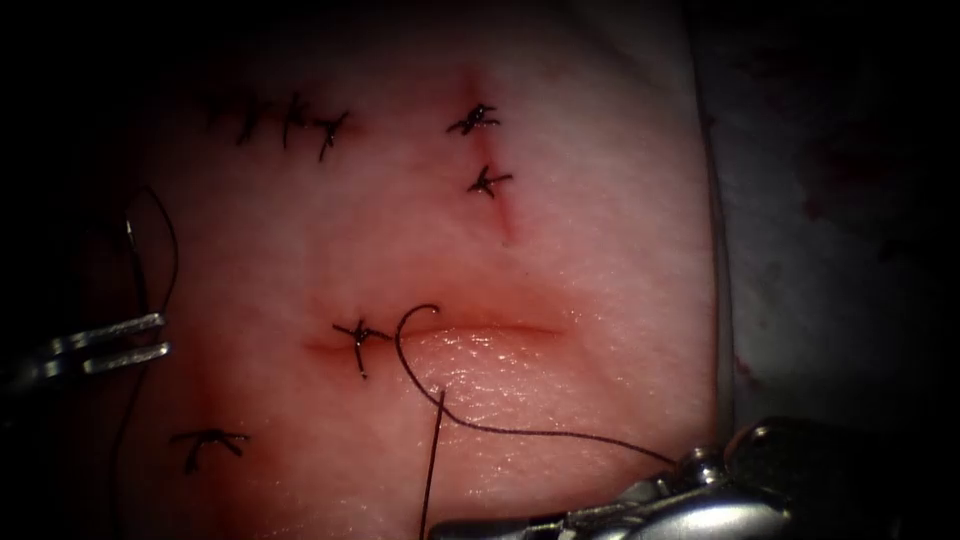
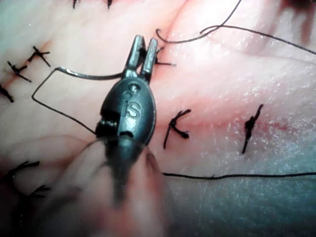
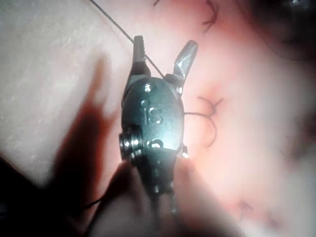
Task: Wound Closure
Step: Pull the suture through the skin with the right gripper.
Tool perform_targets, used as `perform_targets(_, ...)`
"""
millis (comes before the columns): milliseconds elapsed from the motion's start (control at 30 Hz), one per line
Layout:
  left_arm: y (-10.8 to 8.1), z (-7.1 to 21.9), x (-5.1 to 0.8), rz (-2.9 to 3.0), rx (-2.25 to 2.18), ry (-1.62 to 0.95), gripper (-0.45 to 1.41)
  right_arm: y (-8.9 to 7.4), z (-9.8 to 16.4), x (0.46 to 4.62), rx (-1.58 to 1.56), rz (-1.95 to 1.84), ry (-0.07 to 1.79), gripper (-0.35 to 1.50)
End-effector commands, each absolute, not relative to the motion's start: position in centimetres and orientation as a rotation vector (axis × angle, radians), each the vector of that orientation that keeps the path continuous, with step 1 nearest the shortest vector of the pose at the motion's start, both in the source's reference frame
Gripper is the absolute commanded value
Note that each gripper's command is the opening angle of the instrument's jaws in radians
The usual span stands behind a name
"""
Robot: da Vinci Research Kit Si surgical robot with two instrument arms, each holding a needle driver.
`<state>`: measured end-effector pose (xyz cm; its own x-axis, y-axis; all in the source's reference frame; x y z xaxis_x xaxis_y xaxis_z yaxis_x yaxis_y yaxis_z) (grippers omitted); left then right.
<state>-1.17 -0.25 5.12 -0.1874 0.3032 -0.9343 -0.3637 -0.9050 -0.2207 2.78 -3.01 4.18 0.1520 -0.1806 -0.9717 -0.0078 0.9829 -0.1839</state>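
The cut runs across the tissue, with one knotted stitch at its left end. Dark thread loops out of the cut beside that stitch. One strand of it trails to my right tool at the lower edge. That tool is open, with the thread crossing by one jaw and not clamped. Far left of the cut, the curved needle is held up off the tissue. My left tool is just below it. The needle ends at the base of those jaws, gripped.
Other closed cuts carry knotted stitches: a steep one at the upper middle, a row at the upper left, one at the lower left. The tissue's right edge drops to a dark cloth.
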Motion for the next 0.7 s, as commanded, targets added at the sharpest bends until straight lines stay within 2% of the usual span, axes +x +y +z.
perform_targets(33, -0.2, 5.2, -1.22, 2.133, -1.663, 0.071, -0.45, -2.9, 4.4, 2.86, -0.171, -0.115, 1.405, 1.48)
perform_targets(500, -0.2, 5.2, -1.22, 2.133, -1.661, 0.072, -0.45, -2.8, 5.4, 2.89, -0.216, -0.169, 1.365, 1.41)
perform_targets(700, -0.2, 5.2, -1.23, 2.133, -1.662, 0.072, -0.45, -2.8, 5.4, 2.97, -0.235, -0.187, 1.346, 1.23)
